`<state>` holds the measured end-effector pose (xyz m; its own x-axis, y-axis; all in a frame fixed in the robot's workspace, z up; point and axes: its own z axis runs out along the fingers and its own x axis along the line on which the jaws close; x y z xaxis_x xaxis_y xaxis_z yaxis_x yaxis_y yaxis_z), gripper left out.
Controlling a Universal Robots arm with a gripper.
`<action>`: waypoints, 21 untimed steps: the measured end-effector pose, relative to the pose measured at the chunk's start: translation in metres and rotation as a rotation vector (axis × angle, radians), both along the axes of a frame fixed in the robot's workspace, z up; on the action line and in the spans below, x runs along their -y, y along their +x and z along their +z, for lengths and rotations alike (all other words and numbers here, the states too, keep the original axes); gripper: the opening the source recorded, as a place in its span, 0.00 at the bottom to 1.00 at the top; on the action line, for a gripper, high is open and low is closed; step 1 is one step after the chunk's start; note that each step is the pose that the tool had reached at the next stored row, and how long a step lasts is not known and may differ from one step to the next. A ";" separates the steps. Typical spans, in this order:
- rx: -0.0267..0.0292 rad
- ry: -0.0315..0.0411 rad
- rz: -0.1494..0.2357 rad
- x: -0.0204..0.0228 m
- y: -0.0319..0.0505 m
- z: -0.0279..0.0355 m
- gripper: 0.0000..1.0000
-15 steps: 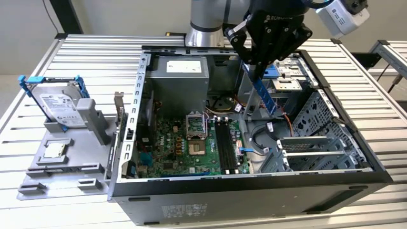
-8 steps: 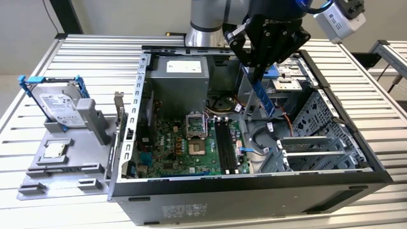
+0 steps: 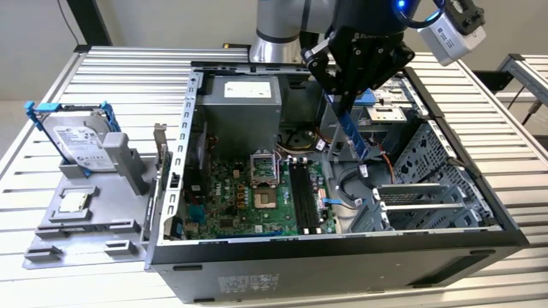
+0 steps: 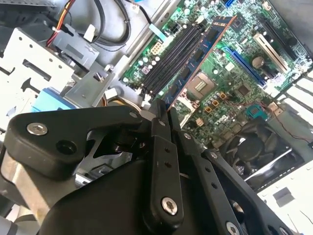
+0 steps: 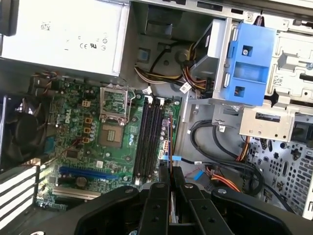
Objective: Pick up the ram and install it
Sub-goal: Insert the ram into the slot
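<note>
Blue-green and slim, the ram (image 3: 353, 131) hangs on end right of centre in the exterior view's upper half. Its top end is clamped between the fingers of the black gripper (image 3: 343, 95). It is held over the open computer case (image 3: 342, 263), above the green motherboard (image 3: 222, 212). In the second wrist view the ram (image 4: 200, 58) runs alongside the black memory slots (image 4: 171, 58). Far on the exterior view's left, a hard drive (image 3: 81, 144) in a blue frame stands on a grey tray (image 3: 94, 221).
</note>
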<state>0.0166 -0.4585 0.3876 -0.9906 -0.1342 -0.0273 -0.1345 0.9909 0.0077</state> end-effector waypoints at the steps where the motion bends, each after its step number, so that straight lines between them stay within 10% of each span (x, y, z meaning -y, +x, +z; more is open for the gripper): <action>1: 0.0000 0.0000 0.000 0.0000 0.0000 -0.0010 0.00; 21: -0.0018 -0.0008 -0.039 -0.0006 0.0042 -0.0116 0.00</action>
<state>0.0208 -0.4580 0.3760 -0.9951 -0.0958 -0.0254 -0.0960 0.9954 0.0071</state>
